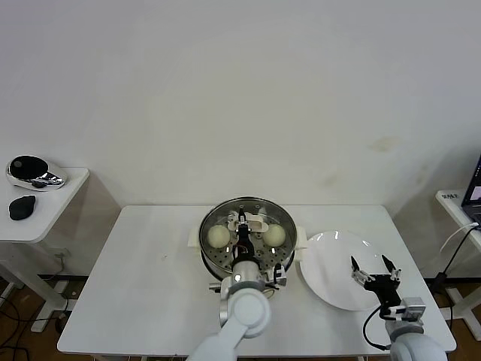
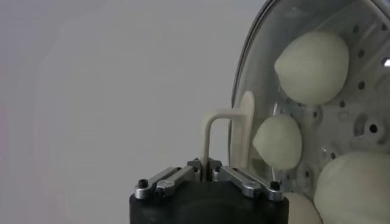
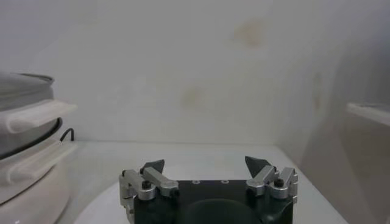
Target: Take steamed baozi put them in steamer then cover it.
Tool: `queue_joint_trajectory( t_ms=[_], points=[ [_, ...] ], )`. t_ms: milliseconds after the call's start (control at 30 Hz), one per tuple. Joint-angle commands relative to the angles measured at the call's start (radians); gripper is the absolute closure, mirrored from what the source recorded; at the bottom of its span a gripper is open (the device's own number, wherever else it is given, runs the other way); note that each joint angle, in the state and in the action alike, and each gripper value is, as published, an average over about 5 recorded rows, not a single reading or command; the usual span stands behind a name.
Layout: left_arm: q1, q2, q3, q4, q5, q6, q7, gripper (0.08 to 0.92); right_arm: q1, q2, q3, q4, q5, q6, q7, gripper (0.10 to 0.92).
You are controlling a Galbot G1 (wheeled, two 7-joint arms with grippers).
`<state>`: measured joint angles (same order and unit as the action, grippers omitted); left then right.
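The steamer stands mid-table. The glass cover lies over it; I cannot tell whether it rests fully on the rim. My left gripper is shut on the cover's cream handle. Two baozi show through the glass. In the left wrist view my left gripper pinches the handle, and several baozi lie on the perforated tray behind the glass. My right gripper is open and empty over the white plate. It also shows in the right wrist view.
The steamer's side shows beside the right gripper in the right wrist view. A small side table with a black-and-silver device stands off the table's left end. Another white surface is at the far right.
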<state>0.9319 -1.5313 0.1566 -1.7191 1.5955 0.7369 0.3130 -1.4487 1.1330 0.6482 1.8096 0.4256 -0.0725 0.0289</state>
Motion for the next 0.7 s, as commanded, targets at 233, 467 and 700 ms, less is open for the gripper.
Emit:
queue_joint_trajectory(
  t_ms=[233,467,700],
  points=[
    [0.018,0.026,0.006,-0.077,-0.060,0.041,-0.014,0.760,-0.001,0.002,0.000,-0.001,-0.002,0.001,0.000,0.203],
    [0.055,0.055,0.007,-0.170,-0.064,0.040,0.003,0.560,0.000,0.003,-0.003,-0.005,-0.005,0.002,0.000,0.202],
    [0.110,0.112,-0.010,-0.290,-0.091,0.038,0.024,0.352,-0.002,-0.002,0.000,-0.010,-0.003,0.005,0.000,0.202]
  ],
)
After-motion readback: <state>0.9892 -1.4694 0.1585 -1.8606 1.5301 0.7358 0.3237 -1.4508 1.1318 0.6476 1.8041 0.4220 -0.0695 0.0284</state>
